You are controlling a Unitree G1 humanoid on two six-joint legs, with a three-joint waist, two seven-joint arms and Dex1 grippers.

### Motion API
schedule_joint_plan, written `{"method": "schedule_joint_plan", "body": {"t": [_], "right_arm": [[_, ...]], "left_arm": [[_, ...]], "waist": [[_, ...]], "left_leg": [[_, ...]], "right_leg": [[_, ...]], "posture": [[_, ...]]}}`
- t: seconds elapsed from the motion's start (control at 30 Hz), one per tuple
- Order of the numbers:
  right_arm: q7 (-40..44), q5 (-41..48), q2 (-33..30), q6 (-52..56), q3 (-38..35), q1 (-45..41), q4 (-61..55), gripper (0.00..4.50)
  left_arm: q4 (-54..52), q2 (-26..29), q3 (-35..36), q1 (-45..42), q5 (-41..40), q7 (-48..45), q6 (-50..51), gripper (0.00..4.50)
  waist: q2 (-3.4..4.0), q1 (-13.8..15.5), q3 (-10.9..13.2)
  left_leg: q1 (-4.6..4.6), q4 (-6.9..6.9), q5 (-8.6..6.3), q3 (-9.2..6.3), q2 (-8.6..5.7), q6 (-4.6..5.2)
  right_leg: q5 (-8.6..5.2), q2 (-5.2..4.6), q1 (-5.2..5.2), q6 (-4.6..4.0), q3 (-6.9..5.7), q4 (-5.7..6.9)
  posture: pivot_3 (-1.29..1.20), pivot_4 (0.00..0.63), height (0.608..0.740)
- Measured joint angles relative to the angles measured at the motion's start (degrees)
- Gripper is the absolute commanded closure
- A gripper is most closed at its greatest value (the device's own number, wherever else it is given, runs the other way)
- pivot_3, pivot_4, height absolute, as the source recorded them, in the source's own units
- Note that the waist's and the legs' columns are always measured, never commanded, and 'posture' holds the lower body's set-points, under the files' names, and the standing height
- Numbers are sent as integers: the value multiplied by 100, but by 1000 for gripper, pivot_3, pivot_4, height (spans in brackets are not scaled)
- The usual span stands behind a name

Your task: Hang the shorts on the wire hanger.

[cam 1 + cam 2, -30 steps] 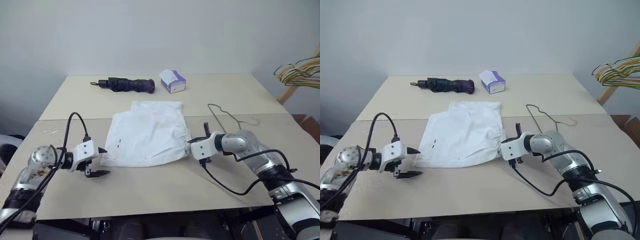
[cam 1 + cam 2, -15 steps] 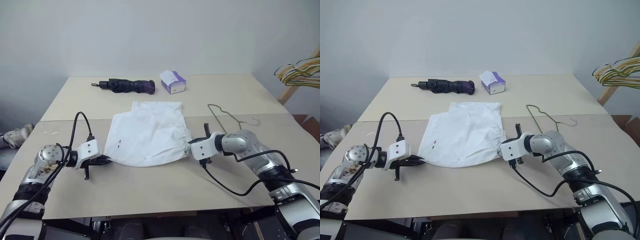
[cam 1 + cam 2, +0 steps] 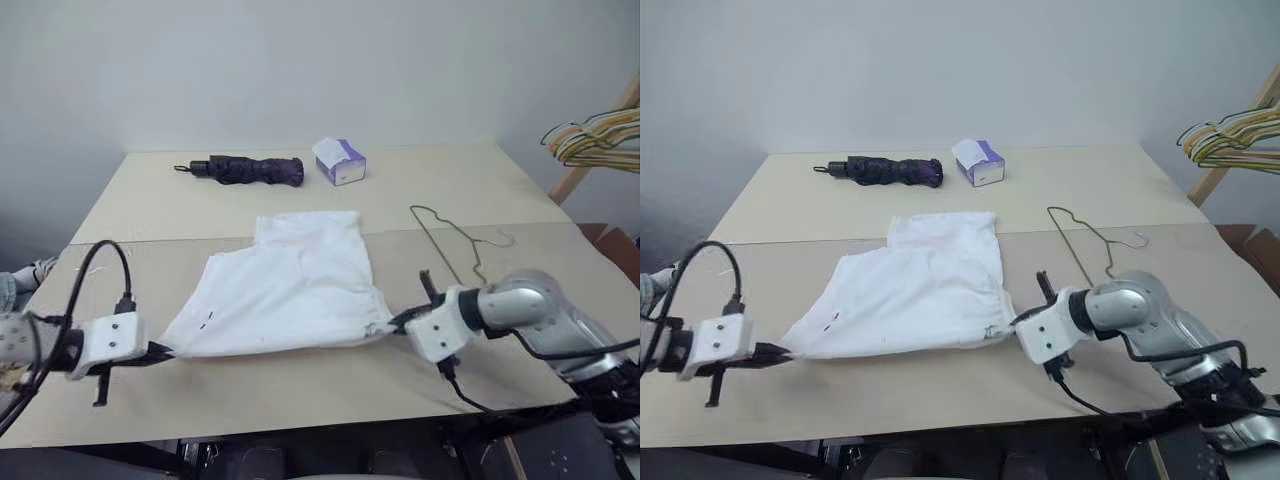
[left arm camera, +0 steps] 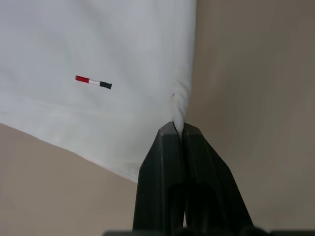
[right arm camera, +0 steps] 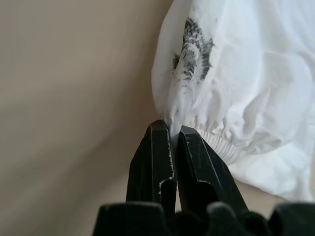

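The white shorts (image 3: 290, 290) lie stretched across the near half of the table. My left gripper (image 3: 160, 351) is shut on their near-left hem corner, and a small red and dark mark (image 4: 93, 81) shows beside that pinch. At the near-right corner my right gripper (image 3: 398, 322) is shut on the gathered waistband (image 5: 216, 142). The wire hanger (image 3: 455, 240) lies flat on the table to the right of the shorts, beyond my right arm, hook pointing right.
A folded dark umbrella (image 3: 245, 169) and a purple-and-white tissue box (image 3: 339, 161) sit at the far side of the table. A bunch of yellow and green hangers (image 3: 595, 135) hangs on a wooden rack at the far right. A seam crosses the table (image 3: 130, 240) under the shorts.
My left gripper closed on the hem corner. Both grippers then drew back toward the near edge, pulling the shorts wider and closer.
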Motion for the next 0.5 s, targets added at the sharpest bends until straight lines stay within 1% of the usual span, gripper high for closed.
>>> {"method": "schedule_joint_plan", "body": {"t": [0.07, 0.1, 0.13, 0.17, 0.23, 0.27, 0.3, 0.33, 0.37, 0.4, 0.47, 0.5], "right_arm": [[250, 370, -40, 274, -20, 25, -157, 4500], [323, 480, -45, 527, -28, -5, -171, 4500], [347, 483, 13, 854, -16, -142, -74, 4500], [321, 446, 219, 1239, 31, -495, 229, 4500], [91, 250, 703, 1820, 79, -1358, 946, 4500], [-111, 86, 928, 2014, 77, -1838, 1357, 4500], [-333, -110, 1098, 2118, 88, -2280, 1789, 4500], [-805, -427, 1369, 2190, 97, -2839, 2442, 4500], [-1482, -772, 1649, 2187, 104, -3427, 3152, 4500], [-2276, -1119, 1862, 2059, 119, -3932, 3777, 4500], [-4049, -1828, 2091, 1673, 111, -4855, 4944, 4500], [-4906, -2051, 2104, 1358, 18, -5194, 5390, 4500]], "left_arm": [[-148, 53, 115, 132, 5, -80, 35, 4485], [-134, 43, 60, -58, 13, -52, 97, 4485], [-82, -68, -110, -552, 81, 84, 192, 4485], [62, -349, -385, -1339, 207, 337, 350, 4485], [443, -1077, -908, -2914, 559, 1037, 782, 4485], [704, -1409, -1112, -3626, 772, 1465, 1006, 4485], [1060, -1713, -1314, -4294, 1040, 1925, 1182, 4485], [1614, -2095, -1438, -5051, 1356, 2571, 1360, 4485], [2122, -2405, -1459, -5758, 1600, 3260, 1475, 4485], [2531, -2631, -1438, -6349, 1746, 3882, 1484, 4485], [3000, -2941, -1223, -7337, 1775, 4876, 1351, 4485], [3062, -2958, -1005, -7691, 1700, 5256, 1179, 4485]], "waist": [[-1, 14, 3], [-2, 30, 3], [0, 76, 4], [3, 133, 5], [5, 198, 2], [-5, 212, -4], [-24, 223, -17], [-31, 226, -17], [-36, 218, -19], [-42, 192, -23], [-49, 150, -24], [-48, 113, -24]], "left_leg": [[32, 0, -1, 1, 2, -1], [40, 0, -1, -1, 2, -1], [54, 0, -4, 0, -1, -6], [75, 4, -11, 2, -6, -20], [88, 11, -8, 3, -11, -16], [72, 17, 4, 4, -10, 3], [51, 19, 6, 2, -15, 2], [32, 32, 4, 1, -16, 0], [-14, 39, 37, 1, -16, -55], [-65, 52, 48, -1, -17, -72], [-146, 45, 51, -5, -22, -79], [-150, 32, 48, -5, -25, -85]], "right_leg": [[-41, 0, 9, 8, -1, -4], [-46, -1, 18, 5, -2, -4], [-47, -4, 35, 5, -5, -5], [-45, -4, 61, 5, -6, -6], [-38, -4, 84, 9, -9, -4], [-17, -3, 82, 36, -10, 1], [13, 0, 81, 7, -8, 1], [16, 4, 68, 8, -9, 5], [22, 6, 23, 10, -9, 7], [30, 7, -32, 9, -8, 47], [31, 0, -121, 11, -10, 57], [26, -3, -134, 17, -14, 56]], "posture": [[118, 0, 740], [120, 0, 740], [122, 0, 740], [121, 0, 740], [120, 0, 740], [118, 0, 740], [114, 0, 740], [108, 0, 740], [105, 0, 740], [105, 0, 740], [105, 0, 740], [106, 0, 740]]}}
